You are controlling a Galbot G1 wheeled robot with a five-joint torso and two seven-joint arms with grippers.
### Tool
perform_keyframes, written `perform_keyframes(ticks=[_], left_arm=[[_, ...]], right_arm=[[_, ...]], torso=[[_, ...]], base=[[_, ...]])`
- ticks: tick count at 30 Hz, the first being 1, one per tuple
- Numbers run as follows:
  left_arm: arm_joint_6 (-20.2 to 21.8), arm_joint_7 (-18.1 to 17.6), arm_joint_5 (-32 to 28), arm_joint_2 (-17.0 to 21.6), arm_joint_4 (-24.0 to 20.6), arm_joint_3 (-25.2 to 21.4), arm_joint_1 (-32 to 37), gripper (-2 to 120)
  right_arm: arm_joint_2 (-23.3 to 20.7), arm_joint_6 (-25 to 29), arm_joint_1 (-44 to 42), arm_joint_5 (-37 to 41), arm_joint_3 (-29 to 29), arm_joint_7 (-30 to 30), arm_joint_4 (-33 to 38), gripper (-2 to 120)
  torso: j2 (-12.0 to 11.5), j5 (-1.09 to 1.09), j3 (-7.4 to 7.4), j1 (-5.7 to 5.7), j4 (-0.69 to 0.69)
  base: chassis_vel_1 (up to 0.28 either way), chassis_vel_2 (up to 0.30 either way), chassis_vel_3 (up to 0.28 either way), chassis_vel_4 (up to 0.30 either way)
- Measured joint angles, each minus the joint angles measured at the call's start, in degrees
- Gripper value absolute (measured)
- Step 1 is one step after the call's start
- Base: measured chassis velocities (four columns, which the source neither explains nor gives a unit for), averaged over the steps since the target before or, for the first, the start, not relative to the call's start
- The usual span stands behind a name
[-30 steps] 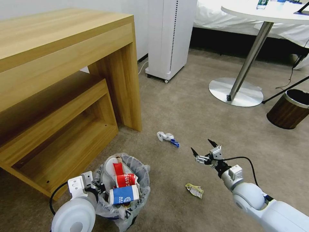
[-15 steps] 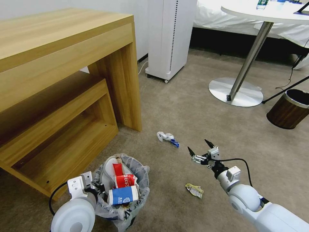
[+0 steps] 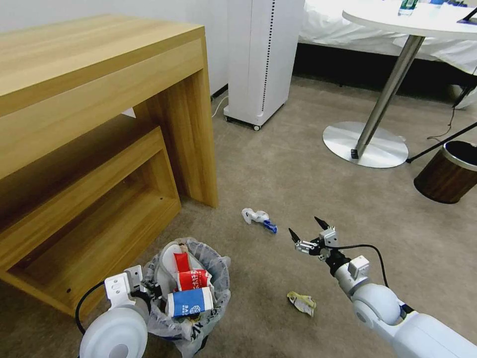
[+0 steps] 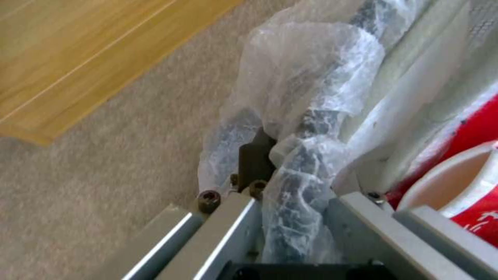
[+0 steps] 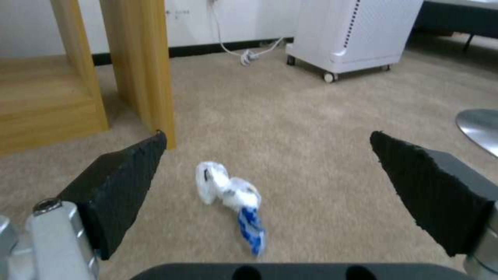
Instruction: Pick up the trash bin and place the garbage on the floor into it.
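- Right gripper [image 3: 308, 234] fingers [image 5: 124, 182] spread wide, crumpled plastic bag on the floor [image 3: 278, 169] just beyond, between the fingertips' lines.
- Left gripper [image 4: 290, 217] fingers clamped on trash bin [image 3: 191, 293] rim, well apart from that bag.

Floor [image 3: 298, 164]: crumpled plastic bag, wrapper [image 3: 301, 302].

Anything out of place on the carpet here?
Yes: a crumpled white-and-blue plastic bag lies ahead of the open right gripper, and a crumpled yellowish wrapper lies beside that arm, both outside the bag-lined black bin.
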Motion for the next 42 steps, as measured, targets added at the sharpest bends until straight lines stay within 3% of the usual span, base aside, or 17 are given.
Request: perform_keyframes(ticks=[8, 22, 26, 29, 31, 32, 35, 42], left_arm=[[0.0, 0.01, 0.08, -0.32, 0.46, -0.02, -0.11, 0], [0.02, -0.03, 1.31, -0.9, -0.02, -1.64, 2.11, 0], [0.0, -0.02, 1.52, -0.85, -0.05, -2.0, 2.58, 0], [-0.03, -0.08, 1.55, -0.85, -0.02, -2.0, 2.54, 0], [-0.04, -0.24, 1.61, -0.9, 0.03, -2.0, 2.58, 0], [-0.04, -0.24, 1.61, -0.9, 0.03, -2.0, 2.58, 0], [-0.04, -0.32, 1.7, -0.72, 0.03, -2.22, 2.92, 0], [-0.04, -0.56, 1.91, -0.42, 0.58, -1.97, 2.79, 0]], right_arm=[[-0.71, 0.32, 0.53, -1.46, -2.04, -0.64, -0.48, 100], [-11.72, -0.94, -2.05, 0.24, -10.82, -3.99, -1.1, 100], [-15.73, -2.17, -1.54, 2.7, -10.86, -7.58, 0.76, 100], [-19.01, -2.35, -0.74, 3.21, -10.8, -12.68, 2.04, 100], [-21.66, -0.77, 0.55, 1.84, -10.42, -20.14, 0.49, 100], [-21.66, -0.77, 0.55, 1.84, -10.42, -20.14, 0.49, 100], [-22.76, 3.2, 2.35, -2.54, -10.18, -27.4, -5.29, 100], [-22.12, 6.5, 5.09, -7.22, -11.54, -33.06, -15.52, 100]], torso=[[0.0, 0.01, 0.01, 0.01, 0.0], [0.0, 0.01, -0.01, 0.0, -0.01], [0.0, 0.0, 0.0, -0.01, 0.0], [0.0, 0.01, 0.0, -0.01, 0.0], [0.0, -0.02, 0.0, -0.01, 0.0], [0.0, -0.02, 0.0, -0.01, 0.0], [0.0, 0.02, 0.0, -0.01, 0.0], [0.0, 0.01, 0.0, -0.01, 0.0]], base=[[-0.062, 0.046, 0.068, -0.059], [0.0, 0.0, 0.0, 0.0], [0.0, 0.0, 0.0, 0.0], [0.0, 0.0, 0.0, 0.0], [0.0, 0.0, 0.0, 0.0], [0.0, 0.0, 0.0, 0.0], [0.0, 0.0, 0.0, 0.0], [0.0, 0.0, 0.0, 0.0]])
